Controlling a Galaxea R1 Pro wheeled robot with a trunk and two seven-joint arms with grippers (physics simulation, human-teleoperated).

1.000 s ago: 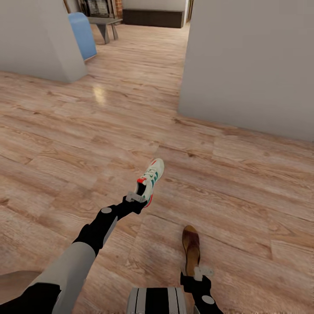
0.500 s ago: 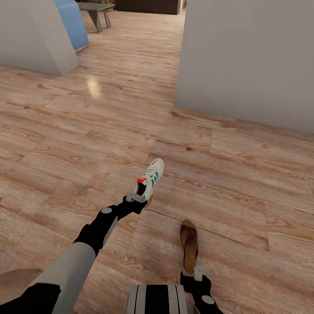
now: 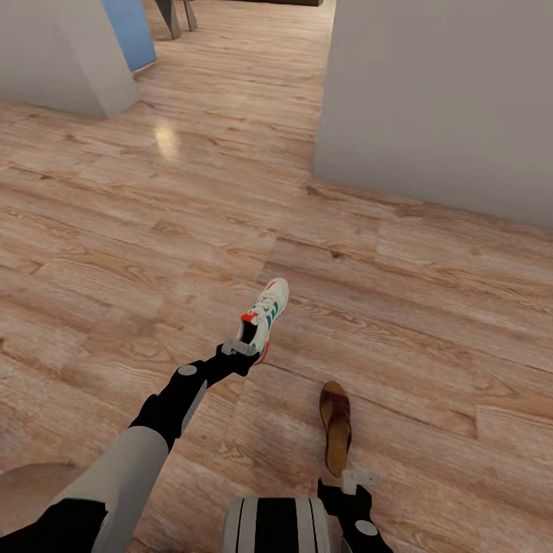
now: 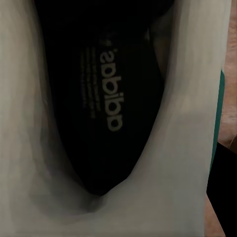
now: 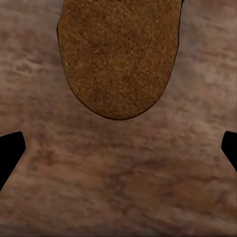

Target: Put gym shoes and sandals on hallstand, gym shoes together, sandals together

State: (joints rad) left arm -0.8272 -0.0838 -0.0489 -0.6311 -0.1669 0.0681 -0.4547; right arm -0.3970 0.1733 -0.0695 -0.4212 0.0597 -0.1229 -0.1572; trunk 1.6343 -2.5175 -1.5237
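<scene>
From the head camera we see our left gripper reaching forward, clenched on the heel of a white lace-up gym shoe with green side stripes and red-orange accents, which it holds off the light brown wood-plank corridor floor with the toe pointing away from us. Our right gripper sits low near the bottom edge of the picture, and a flat, slim brown leather sandal lies on the planks just beyond it, its heel close to the fingertips but apart from them. Pale grey walls rise on both sides, with a blue panel far off at the upper left. In the left wrist view we look straight into the gym shoe, its dark insole with pale printed lettering framed by the white lining, the shoe pressed close around the camera. In the right wrist view the rounded end of the sandal lies on the floor ahead of the two dark fingertips, which stand wide apart, released and touching nothing.
</scene>
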